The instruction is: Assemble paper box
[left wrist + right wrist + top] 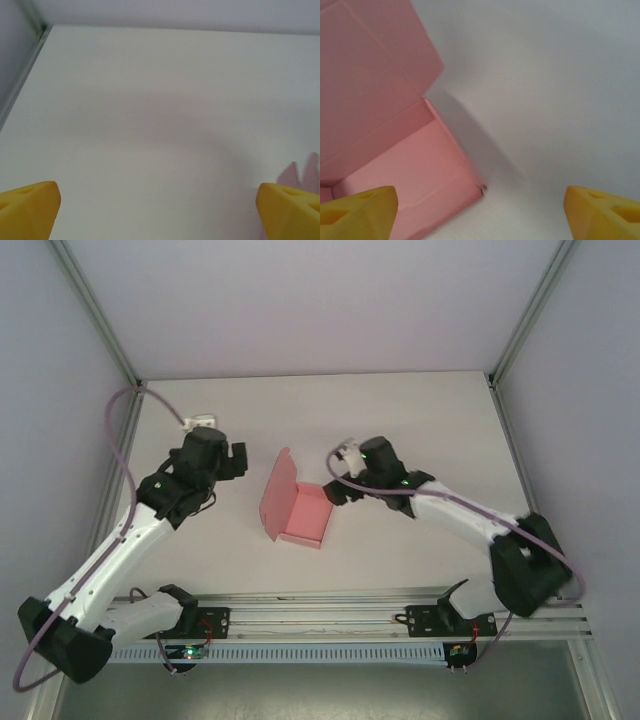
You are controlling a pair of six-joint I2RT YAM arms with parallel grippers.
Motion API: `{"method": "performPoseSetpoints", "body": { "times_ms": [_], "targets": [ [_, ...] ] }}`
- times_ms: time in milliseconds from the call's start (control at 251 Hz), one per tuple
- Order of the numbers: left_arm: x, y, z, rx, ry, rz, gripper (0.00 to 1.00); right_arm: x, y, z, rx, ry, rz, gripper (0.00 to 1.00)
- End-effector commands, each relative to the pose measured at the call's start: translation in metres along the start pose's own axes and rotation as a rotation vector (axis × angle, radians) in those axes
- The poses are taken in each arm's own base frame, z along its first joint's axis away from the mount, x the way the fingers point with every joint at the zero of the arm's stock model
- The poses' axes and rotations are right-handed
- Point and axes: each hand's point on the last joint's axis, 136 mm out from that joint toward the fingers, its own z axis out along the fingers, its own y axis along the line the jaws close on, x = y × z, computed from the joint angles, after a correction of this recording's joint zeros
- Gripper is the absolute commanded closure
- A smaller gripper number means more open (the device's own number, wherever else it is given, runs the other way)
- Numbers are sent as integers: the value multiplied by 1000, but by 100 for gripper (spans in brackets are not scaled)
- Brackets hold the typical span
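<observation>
The white desk (400,420) lay bare behind the paper box (303,512), which sat mid-desk with its lid raised. The right wrist view showed its corner ahead of the right hand's (335,492) spread, empty fingers. The left hand (236,462) gaped wide, apart from the box.

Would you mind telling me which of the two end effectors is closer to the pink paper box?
The right end effector: it is at the edge of the paper box, while the left end effector hangs apart over the table.

Wide-spread left hand (157,196), right hand (481,196) with fingers apart, both arms angled inward
</observation>
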Motion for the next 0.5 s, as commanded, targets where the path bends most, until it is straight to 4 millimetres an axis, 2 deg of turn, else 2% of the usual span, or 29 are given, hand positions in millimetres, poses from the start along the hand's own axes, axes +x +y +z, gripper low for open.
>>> {"method": "performPoseSetpoints", "body": {
  "times_ms": [0,168,323,499],
  "targets": [
    [37,18,8,-57,86,-154,0,8,17,29,-64,127,-122,18],
    [69,21,22,-57,153,-157,0,7,15,69,-54,215,-118,25],
    [75,25,25,-80,172,-146,0,15,18,90,-70,246,-97,31],
    [77,27,26,-88,164,-135,0,26,11,100,-19,267,-62,46]
  ]
}}
